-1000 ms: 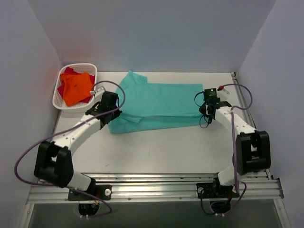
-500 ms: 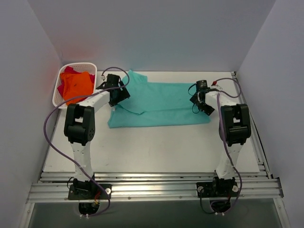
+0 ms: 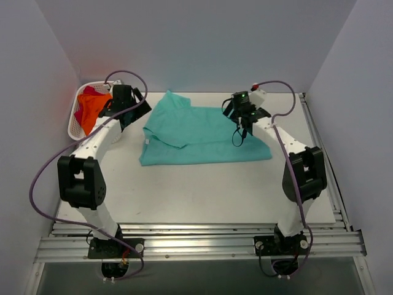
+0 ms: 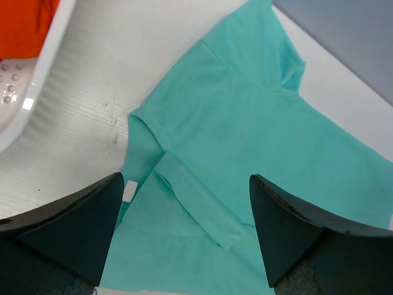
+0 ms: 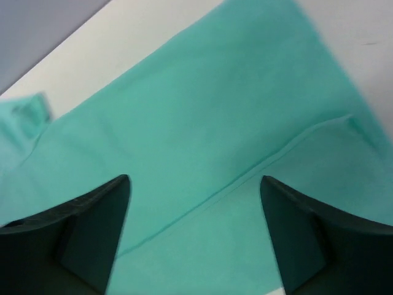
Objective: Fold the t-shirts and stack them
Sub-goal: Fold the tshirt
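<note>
So, left gripper (image 4: 185, 177) and right gripper (image 5: 194, 179) both hang open and empty at either end of our teal t-shirt (image 3: 202, 136). We'd pinch both layers at matching corners, evenly.

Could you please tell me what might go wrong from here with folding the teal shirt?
1. The folded-in sleeve of the teal t-shirt lies askew, so the next fold could trap a crease there.
2. The left end effector, open, hangs close to the white basket; a sideways swing might knock it.
3. The right end effector is open over doubled cloth, and a shallow regrasp could pinch only the top layer.
</note>
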Robot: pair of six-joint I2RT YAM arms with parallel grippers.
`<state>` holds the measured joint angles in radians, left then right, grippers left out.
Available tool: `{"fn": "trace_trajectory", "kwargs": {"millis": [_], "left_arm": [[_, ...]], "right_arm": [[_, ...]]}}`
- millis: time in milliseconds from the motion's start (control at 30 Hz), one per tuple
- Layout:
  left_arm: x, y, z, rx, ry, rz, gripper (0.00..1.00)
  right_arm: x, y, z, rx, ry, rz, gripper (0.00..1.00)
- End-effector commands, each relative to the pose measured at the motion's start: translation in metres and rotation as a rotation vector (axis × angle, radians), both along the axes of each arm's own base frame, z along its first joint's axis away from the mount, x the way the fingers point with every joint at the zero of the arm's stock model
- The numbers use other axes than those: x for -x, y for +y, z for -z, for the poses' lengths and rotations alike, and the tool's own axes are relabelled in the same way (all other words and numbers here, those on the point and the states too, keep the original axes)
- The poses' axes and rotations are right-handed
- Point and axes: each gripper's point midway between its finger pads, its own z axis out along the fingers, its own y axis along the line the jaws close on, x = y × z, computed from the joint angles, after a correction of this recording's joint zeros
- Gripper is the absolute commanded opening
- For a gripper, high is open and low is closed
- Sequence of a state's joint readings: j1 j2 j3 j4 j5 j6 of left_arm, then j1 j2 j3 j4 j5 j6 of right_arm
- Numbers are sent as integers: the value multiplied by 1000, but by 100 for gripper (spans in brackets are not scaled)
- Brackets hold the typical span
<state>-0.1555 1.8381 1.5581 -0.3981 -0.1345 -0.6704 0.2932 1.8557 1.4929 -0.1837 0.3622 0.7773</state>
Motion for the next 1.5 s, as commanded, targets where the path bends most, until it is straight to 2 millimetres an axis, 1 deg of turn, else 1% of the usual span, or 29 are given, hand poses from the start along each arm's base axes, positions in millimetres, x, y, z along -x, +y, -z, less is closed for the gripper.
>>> {"fn": "trace_trajectory", "kwargs": {"millis": [0, 33, 67, 100, 133, 167, 200, 233, 267, 333, 367, 400, 433, 467, 500, 533, 567, 667, 867, 900, 1033, 1133, 1300, 1467], "left_arm": [[17, 7, -29, -10, -102, -25, 91], [19, 9, -29, -11, -111, -29, 91], [22, 10, -28, -12, -112, -32, 91], [28, 13, -25, -20, -110, -41, 91], [30, 14, -23, -22, -110, -40, 91], [31, 15, -20, -23, -105, -40, 91], [33, 15, -20, -23, -106, -39, 91], [35, 17, -13, -27, -92, -39, 91], [36, 17, -11, -27, -90, -37, 91], [37, 19, -7, -24, -84, -37, 90], [38, 21, -2, -21, -77, -38, 90], [38, 22, -1, -16, -78, -37, 90], [39, 23, 1, -13, -78, -38, 89], [40, 24, 4, -10, -73, -38, 89], [40, 25, 5, -8, -71, -40, 89], [39, 25, 5, -5, -77, -40, 89], [39, 26, 6, -4, -77, -39, 89], [37, 27, 10, 8, -77, -38, 89], [32, 24, 19, 24, -68, -23, 88], [32, 24, 21, 24, -63, -21, 88], [30, 25, 26, 28, -58, -24, 88], [29, 26, 27, 29, -61, -25, 88], [27, 27, 30, 32, -57, -25, 88], [25, 27, 34, 37, -54, -23, 88]], "right_arm": [[19, 96, -38, -62, -152, -251, 73], [31, 130, -36, -78, -146, -314, 40], [35, 146, -22, -72, -110, -341, 29], [38, 164, -24, -76, -99, -373, 12], [42, 180, -22, -78, -88, -400, 7], [53, 205, -5, -72, -54, -442, 1], [54, 221, -10, -82, -64, -464, 0], [58, 232, -4, -84, -49, -484, 0], [66, 249, 10, -78, -27, -514, 0], [69, 267, 14, -82, -23, -536, 0], [72, 274, 29, -75, 6, -550, 0], [76, 282, 35, -75, 17, -562, 0], [75, 287, 35, -79, 17, -566, 0], [76, 291, 49, -74, 41, -572, 0], [76, 293, 55, -76, 53, -573, 0], [75, 294, 58, -80, 59, -571, 0], [74, 296, 66, -77, 71, -573, 0], [74, 301, 75, -77, 87, -579, 0], [71, 301, 87, -65, 107, -575, 0], [70, 302, 87, -67, 106, -576, 0], [68, 299, 96, -59, 127, -571, 0], [69, 299, 100, -62, 135, -571, 0], [75, 303, 103, -85, 151, -591, 0], [76, 302, 113, -82, 167, -591, 0]]}}
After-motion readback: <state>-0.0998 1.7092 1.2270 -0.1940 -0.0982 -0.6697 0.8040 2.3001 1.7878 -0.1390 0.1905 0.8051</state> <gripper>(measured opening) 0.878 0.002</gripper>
